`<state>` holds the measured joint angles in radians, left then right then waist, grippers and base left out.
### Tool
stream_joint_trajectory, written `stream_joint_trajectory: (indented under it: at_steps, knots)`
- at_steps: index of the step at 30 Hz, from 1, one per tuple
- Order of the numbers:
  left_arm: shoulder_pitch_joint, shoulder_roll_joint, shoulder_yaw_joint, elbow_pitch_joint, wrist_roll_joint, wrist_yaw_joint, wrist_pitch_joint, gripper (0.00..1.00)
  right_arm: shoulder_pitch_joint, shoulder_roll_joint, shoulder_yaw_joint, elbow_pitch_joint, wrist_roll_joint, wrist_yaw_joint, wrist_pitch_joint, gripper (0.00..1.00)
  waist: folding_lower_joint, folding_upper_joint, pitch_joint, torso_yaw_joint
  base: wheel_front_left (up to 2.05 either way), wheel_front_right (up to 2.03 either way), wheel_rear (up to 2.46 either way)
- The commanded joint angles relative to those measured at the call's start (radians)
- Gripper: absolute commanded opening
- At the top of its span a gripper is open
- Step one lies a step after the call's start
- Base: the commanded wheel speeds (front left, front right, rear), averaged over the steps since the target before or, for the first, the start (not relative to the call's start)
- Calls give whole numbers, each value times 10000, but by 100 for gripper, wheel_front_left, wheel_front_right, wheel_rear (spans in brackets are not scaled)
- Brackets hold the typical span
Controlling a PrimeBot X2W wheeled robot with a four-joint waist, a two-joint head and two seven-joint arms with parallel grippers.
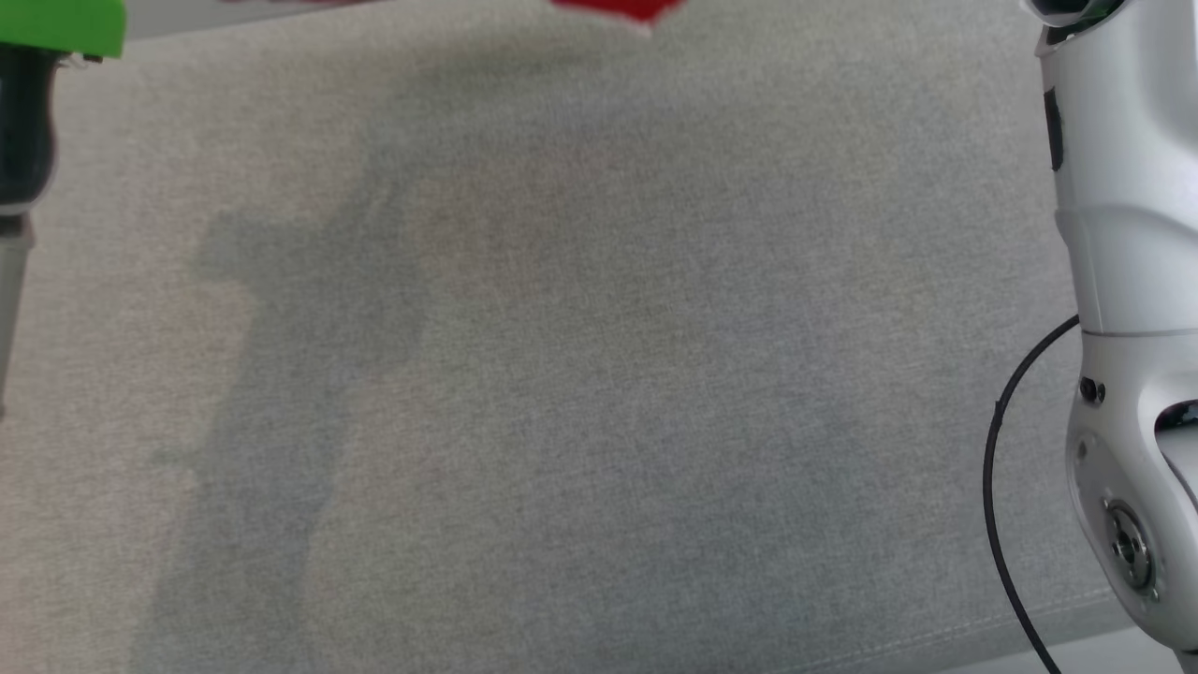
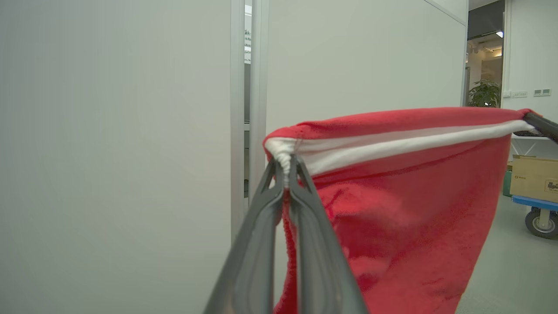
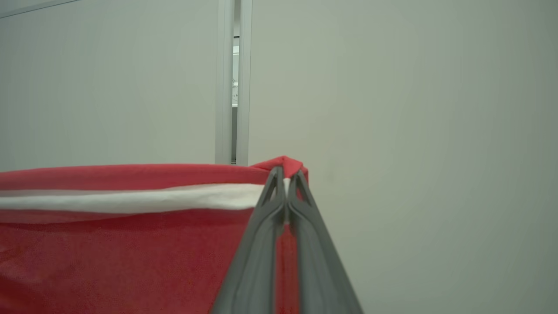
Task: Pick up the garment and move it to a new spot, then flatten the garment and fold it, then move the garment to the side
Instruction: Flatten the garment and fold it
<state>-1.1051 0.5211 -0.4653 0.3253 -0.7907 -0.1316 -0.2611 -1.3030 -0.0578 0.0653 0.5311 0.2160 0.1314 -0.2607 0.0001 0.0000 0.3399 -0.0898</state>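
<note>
The garment (image 2: 414, 209) is red with one white band along its top edge; the fabric surface (image 1: 599, 374) is plain pale grey; the cable (image 1: 986, 487) is black.

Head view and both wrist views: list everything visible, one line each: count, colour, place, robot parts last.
garment: one, red with white band, stretched between both grippers
cloth surface: one, grey, below the head camera
wall panels: two, pale, behind the garment
cardboard box: one, brown, on the cart
cart: one, blue, far right, left wrist view
plant: one, green, far background
cable: one, black, beside the right forearm
right forearm: one, white, right edge of head view
left gripper: one, dark grey, shut on a garment corner
right gripper: one, dark grey, shut on the other corner
</note>
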Motion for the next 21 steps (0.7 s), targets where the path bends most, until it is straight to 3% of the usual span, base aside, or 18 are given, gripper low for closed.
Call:
stream_joint_trajectory:
  at_steps: [1,7,15,21]
  knots:
    - [25,-123,34,44,-4,23,-42,0,51,3,-152,-24,7,-14,-40,0,-1,0,758,-249,0,0,0]
    - [1738,-806,67,386,-1,23,-45,0,2013,54,-19,-369,525,-14,-53,0,-1,0,291,-117,0,0,0]
    - [5816,-2026,-101,1279,118,23,-48,0,6144,55,557,-211,1260,-14,-56,0,-1,0,-506,-64,0,0,0]
    - [8059,-2758,-72,1694,463,23,-47,0,8594,38,278,-251,1611,-14,-57,0,-1,0,-1213,121,0,0,0]
